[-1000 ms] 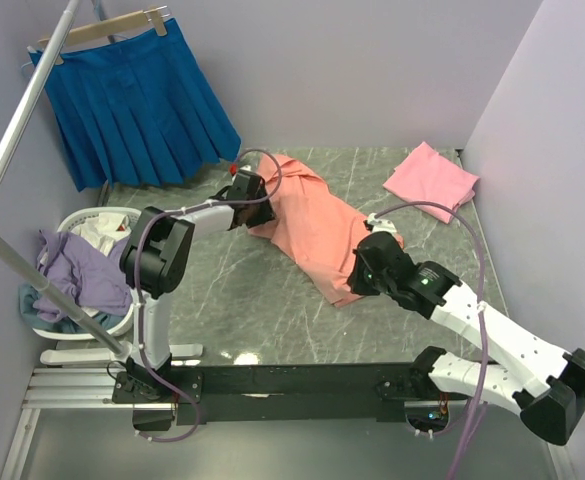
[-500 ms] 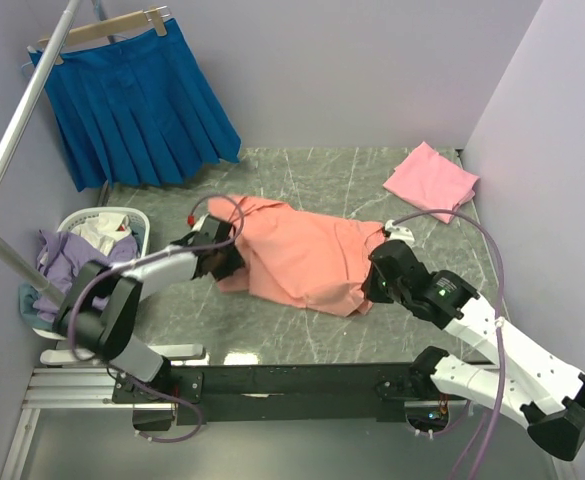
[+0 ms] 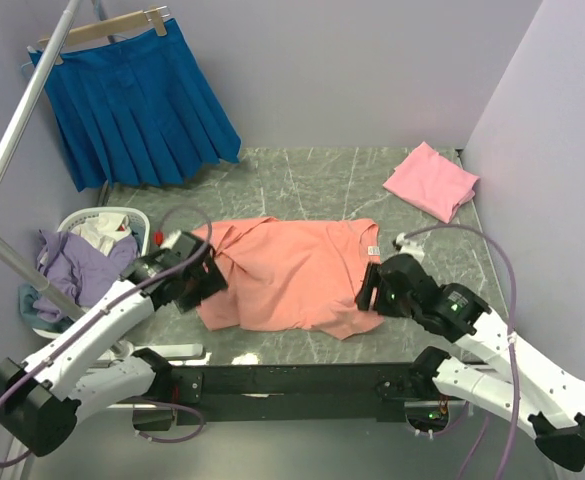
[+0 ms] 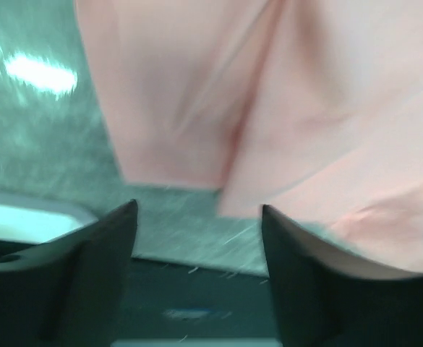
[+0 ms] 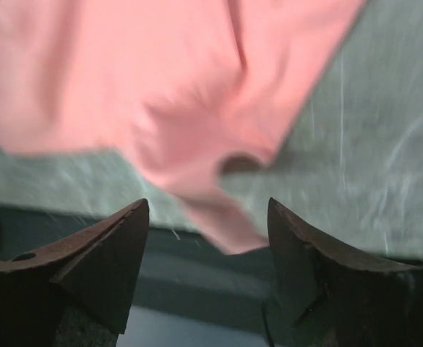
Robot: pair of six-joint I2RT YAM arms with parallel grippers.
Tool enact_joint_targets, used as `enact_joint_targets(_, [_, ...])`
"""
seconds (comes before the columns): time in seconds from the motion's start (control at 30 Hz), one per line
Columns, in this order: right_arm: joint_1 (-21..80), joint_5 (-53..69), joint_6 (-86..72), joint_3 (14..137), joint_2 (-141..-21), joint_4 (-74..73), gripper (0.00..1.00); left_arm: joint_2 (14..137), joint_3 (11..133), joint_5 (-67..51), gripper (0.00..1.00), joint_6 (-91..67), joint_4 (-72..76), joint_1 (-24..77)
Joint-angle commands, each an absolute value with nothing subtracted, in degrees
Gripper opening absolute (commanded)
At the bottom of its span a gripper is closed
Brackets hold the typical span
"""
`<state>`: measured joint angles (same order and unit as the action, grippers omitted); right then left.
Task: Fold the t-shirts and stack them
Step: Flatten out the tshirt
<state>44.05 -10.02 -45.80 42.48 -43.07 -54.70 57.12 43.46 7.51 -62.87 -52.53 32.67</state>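
While left gripper [image 4: 197,211] gapes, salmon t-shirt [image 3: 294,274] lies spread — rumpled.

A robot lab cell staged as a laundry corner: plain walls [image 3: 372,70] box the table [image 3: 302,180], a skirt [image 3: 142,110] hangs, a basket [image 3: 107,211] sits left of the left pincer [image 3: 212,277].

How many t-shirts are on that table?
2. An orange t-shirt lies spread in the middle; a pink t-shirt sits folded at the far right corner. The laundry basket on the left may hide more.
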Motion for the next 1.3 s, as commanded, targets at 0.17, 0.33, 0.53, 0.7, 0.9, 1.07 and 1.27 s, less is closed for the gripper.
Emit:
enact_joint_targets(0.17, [32.54, -23.39, -35.7, 53.08, -61.6, -31.13, 0.77, 77.76, 63.62, 25.03, 0.88, -54.58, -42.04, 29.79])
enact_joint_targets(0.33, [23.31, -16.97, -32.44, 52.9, -72.23, -19.44, 0.77, 91.04, 70.39, 24.44, 0.96, -49.06, -32.71, 26.9])
enact_joint_targets(0.53, [19.6, -11.25, -30.77, 56.77, -84.01, -14.85, 0.74, 104.31, 79.09, 29.0, 0.95, -45.01, -32.35, 26.28])
enact_joint_targets(0.7, [17.58, -9.67, -29.88, 59.94, -91.05, -13.62, 0.74, 111.43, 83.75, 30.06, 0.95, -44.03, -32.61, 25.49])
enact_joint_targets(0.9, [13.9, -6.42, -29.88, 59.06, -93.43, -11.52, 0.73, 114.69, 85.17, 29.88, 0.85, -43.07, -35.42, 25.31])
enact_joint_targets(1.07, [11.6, -1.07, -28.57, 60.2, -96.84, -9.85, 0.71, 114.35, 81.4, 27.25, 0.41, -42.98, -33.76, 24.7])
enact_joint_targets(1.27, [10.55, 6.39, -28.21, 63.63, -102.73, -7.91, 0.64, 114.0, 79.11, 26.98, 0.01, -43.24, -33.93, 23.3])
